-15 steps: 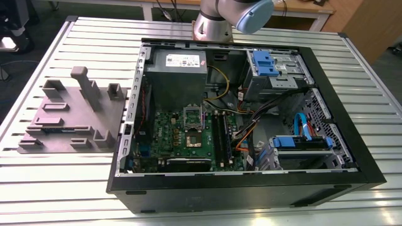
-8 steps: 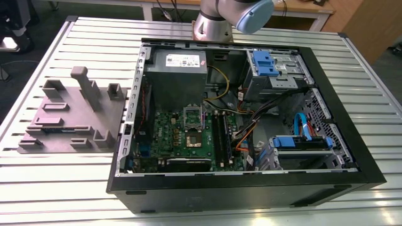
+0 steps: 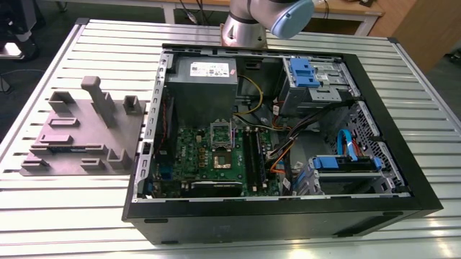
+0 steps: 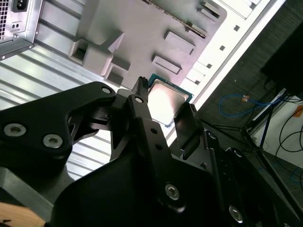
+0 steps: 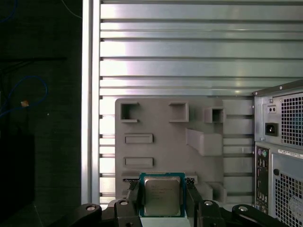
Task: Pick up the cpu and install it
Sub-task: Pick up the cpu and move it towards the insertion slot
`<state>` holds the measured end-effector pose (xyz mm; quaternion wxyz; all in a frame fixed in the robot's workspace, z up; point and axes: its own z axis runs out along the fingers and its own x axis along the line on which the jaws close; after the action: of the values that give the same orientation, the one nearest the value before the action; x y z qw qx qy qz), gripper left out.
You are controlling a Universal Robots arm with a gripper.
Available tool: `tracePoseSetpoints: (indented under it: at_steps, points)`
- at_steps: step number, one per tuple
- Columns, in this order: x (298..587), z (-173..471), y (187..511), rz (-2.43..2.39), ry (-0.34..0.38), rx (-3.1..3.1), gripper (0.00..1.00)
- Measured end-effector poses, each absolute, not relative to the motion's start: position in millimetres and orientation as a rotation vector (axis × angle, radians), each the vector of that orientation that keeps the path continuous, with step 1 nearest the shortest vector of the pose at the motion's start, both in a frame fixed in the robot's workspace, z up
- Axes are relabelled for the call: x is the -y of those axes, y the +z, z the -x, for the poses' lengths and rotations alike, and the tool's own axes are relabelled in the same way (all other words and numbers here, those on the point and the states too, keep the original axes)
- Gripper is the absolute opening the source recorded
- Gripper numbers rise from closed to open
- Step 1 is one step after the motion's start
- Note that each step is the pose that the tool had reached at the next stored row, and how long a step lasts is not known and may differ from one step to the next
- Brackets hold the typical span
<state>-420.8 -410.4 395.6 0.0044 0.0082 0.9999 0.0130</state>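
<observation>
The cpu [image 5: 162, 195], a small square chip with a shiny silver top and a thin rim, sits between my gripper's [image 5: 162, 201] two black fingers [image 5: 133, 195]. The gripper is shut on its edges. It hangs high in the air over the grey fixture plate [image 5: 165, 137] on the slatted table. In the second wrist view the cpu [image 4: 166, 100] shows tilted in the gripper [image 4: 166, 113], with a finger [image 4: 142, 111] on each side. The motherboard socket [image 3: 222, 159] lies uncovered inside the open computer case [image 3: 403, 178], its metal frame raised.
The grey fixture plate [image 3: 79, 135] with raised blocks lies at the exterior view's left of the case. The arm's base [image 3: 249, 24] stands behind the case. Cables, memory slots and blue drive bays [image 3: 346, 162] crowd the case interior. The case's rear panel [image 5: 279, 151] stands beside the fixture.
</observation>
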Motion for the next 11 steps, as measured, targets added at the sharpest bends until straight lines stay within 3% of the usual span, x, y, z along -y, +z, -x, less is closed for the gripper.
tracePoseSetpoints:
  at_steps: [11]
  points:
    - [410.4,418.4,395.6,-0.026,0.041,-3.133,0.47]
